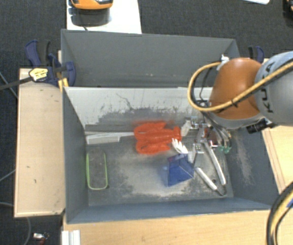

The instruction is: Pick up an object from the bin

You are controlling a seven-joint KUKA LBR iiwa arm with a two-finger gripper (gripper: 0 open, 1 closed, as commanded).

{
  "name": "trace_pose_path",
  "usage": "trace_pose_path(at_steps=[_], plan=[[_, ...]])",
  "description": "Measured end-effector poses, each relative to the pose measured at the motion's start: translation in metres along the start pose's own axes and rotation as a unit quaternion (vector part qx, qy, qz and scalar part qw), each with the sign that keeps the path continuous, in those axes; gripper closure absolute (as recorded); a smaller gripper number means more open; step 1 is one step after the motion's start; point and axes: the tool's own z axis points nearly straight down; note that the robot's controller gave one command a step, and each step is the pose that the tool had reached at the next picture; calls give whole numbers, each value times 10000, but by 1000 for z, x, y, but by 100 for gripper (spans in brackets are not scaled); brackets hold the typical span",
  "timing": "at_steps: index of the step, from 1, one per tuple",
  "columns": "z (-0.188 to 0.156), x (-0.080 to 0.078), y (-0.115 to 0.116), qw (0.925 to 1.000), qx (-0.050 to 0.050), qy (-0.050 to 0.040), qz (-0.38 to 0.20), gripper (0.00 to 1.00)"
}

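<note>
Step in hand: approach. No grasp has been made. The gripper [220,186] is lowered into the bin [146,60], close to the floor near the front right corner. Its fingers [217,170] stand apart as far as can be made out, with nothing between them.

Position of candidates, taken from the fingers:
- The blue block [177,170] lies just beside them on the view's left. It is the nearest thing and looks the likeliest pick. It is outside the jaws, not between them.
- The small white piece [179,147] lies on the same side and a little further towards the back wall. It sits between the blue block and the orange-red thing.
- The orange-red ribbed thing [154,137] lies beyond the white piece, further to the view's left.
- The pale grey strip [103,137] is well apart, on the far side of the orange-red thing.
- The clear oblong with a green rim [96,170] is furthest off, by the left wall.

Count: one blue block, one white piece, one orange-red thing, one grey strip and one green-rimmed oblong. That makes five loose things and one gripper.

Next move, as judged: the fingers need to shift sideways towards the blue block until they straddle it. They should then close and lift straight up. The white piece sits close to the block and could be caught or nudged in the closing.
</note>
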Motion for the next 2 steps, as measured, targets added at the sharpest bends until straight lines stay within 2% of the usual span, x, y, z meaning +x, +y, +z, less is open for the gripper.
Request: trace_pose_path(at_steps=[1, 2], plan=[[45, 4, -17, 9979, 0, -87, 649, 0], [51, -6, -21, 9962, -10, -28, 868, 100]])
